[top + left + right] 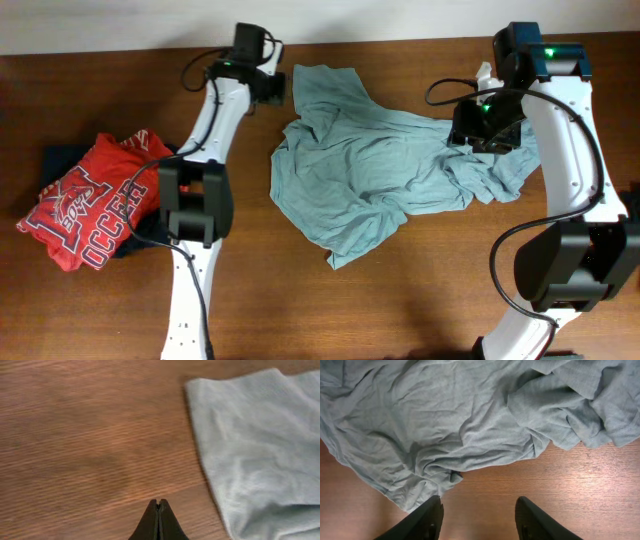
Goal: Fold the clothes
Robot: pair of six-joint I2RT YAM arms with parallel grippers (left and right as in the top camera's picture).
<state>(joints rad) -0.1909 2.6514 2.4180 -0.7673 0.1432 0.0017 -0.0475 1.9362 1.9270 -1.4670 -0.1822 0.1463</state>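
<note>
Grey-teal shirt (370,160) lay just right of the empty, pressed-together left claw (158,510); the spread right claw (479,505) hung by its crumpled edge.

Print on the red shirt (92,205)

White block letters reading "OCCER" run along its lower edge in the overhead view, cut off where the cloth folds. A larger white emblem above them is too crumpled to read.
</note>
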